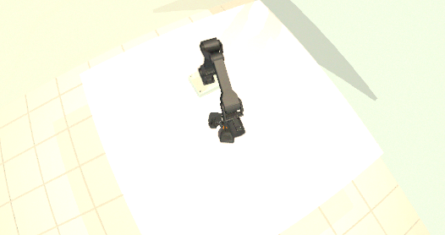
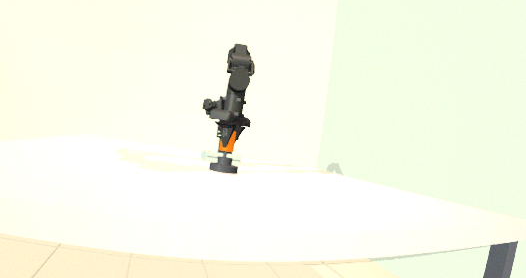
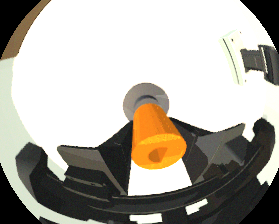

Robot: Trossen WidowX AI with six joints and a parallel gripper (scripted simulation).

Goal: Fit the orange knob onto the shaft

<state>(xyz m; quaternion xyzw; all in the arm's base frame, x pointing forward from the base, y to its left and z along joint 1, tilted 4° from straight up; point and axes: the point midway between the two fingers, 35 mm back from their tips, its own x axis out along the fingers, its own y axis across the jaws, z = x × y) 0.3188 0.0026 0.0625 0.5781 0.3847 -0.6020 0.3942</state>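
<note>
The orange knob (image 1: 225, 128) (image 2: 228, 145) (image 3: 152, 122) is between the fingers of my gripper (image 2: 229, 140) (image 3: 151, 121), which is shut on it. In the exterior view the knob leans a little, its top to the right, above the round dark pedestal (image 2: 223, 169) (image 3: 131, 98). The dark shaft (image 2: 224, 160) shows below the knob, so the knob is not down on the pedestal. Whether the shaft's tip is inside the hole cannot be told. The wrist view shows an opening in the knob's near end; its lower end covers the shaft's top. The shaft's flat side is hidden.
The arm's base stands on a pale plate (image 1: 199, 86) (image 3: 233, 57) towards the back of the white table (image 1: 169, 175) (image 2: 300, 212). The arm reaches from there over the pedestal and hides much of it in the top view.
</note>
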